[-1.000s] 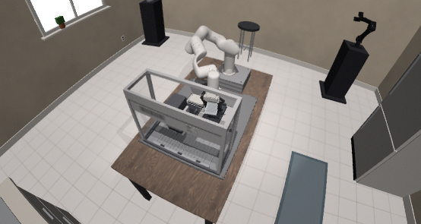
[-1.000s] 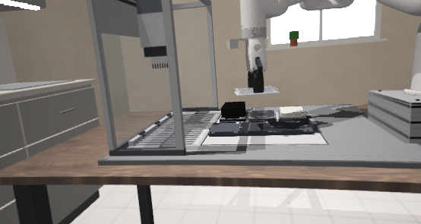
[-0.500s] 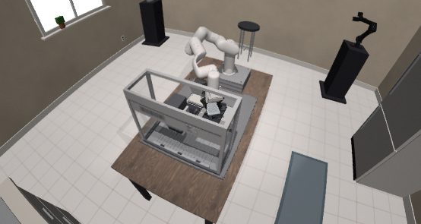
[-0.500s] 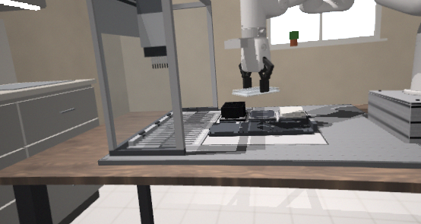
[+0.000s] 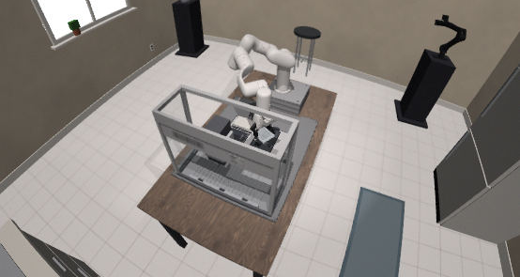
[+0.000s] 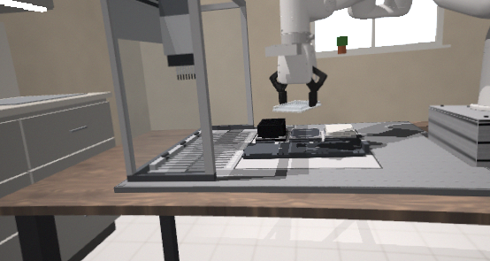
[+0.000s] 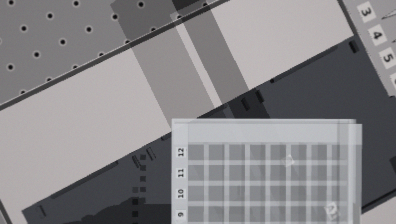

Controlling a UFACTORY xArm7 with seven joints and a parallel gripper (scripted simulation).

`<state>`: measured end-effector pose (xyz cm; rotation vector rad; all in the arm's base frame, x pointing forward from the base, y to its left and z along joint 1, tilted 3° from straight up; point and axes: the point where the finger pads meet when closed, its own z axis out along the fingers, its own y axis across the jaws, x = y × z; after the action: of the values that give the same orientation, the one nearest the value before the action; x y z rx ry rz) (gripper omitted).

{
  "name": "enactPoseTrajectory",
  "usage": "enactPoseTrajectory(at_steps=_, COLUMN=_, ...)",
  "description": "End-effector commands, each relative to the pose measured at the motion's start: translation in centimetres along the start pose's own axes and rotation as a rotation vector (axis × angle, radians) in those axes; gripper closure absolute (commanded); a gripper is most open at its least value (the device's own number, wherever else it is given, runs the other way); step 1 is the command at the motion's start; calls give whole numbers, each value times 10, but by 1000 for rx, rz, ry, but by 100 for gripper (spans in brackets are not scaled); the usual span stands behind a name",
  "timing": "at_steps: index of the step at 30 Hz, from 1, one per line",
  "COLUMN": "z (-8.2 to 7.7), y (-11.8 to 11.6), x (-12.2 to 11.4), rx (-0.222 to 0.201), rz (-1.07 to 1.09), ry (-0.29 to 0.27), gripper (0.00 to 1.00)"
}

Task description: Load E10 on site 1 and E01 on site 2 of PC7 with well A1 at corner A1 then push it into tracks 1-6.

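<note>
My gripper (image 6: 297, 101) is shut on E01 (image 6: 296, 106), a clear 96-well plate, and holds it level, well above the deck. In the wrist view E01 (image 7: 265, 172) fills the lower right, with column labels 9 to 12 on its left edge. Below it the dark carrier PC7 (image 7: 310, 95) lies skewed on the pale apron (image 7: 75, 115). In the exterior view, PC7 (image 6: 305, 149) lies in front of the nests. E07 (image 6: 271, 127), a black block, sits in the nest nearest the rails. A white plate, E10 (image 6: 338, 127), sits in the nest nearest the arm's base. The middle nest (image 6: 305, 133) looks empty.
The instrument's grey frame (image 6: 177, 73) stands over the loading rails (image 6: 199, 150), left of the apron. Track numbers 3 to 5 (image 7: 377, 35) show at the wrist view's top right. The arm's base block (image 6: 460, 131) stands to the right.
</note>
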<state>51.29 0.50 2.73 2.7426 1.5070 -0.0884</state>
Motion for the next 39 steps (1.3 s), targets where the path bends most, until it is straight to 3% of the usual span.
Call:
enactPoseTrajectory(at_steps=1, z=-2, y=1, x=1, rx=5, rz=-141, ry=4, gripper=100)
enactPoseTrajectory(at_steps=12, z=-2, y=1, x=1, rx=4, rz=-488, ry=4, gripper=100)
enactPoseTrajectory(at_steps=33, z=-2, y=1, x=1, rx=4, rz=-488, ry=4, gripper=100)
enactPoseTrajectory(at_steps=39, z=8, y=1, x=1, rx=4, rz=-488, ry=4, gripper=100)
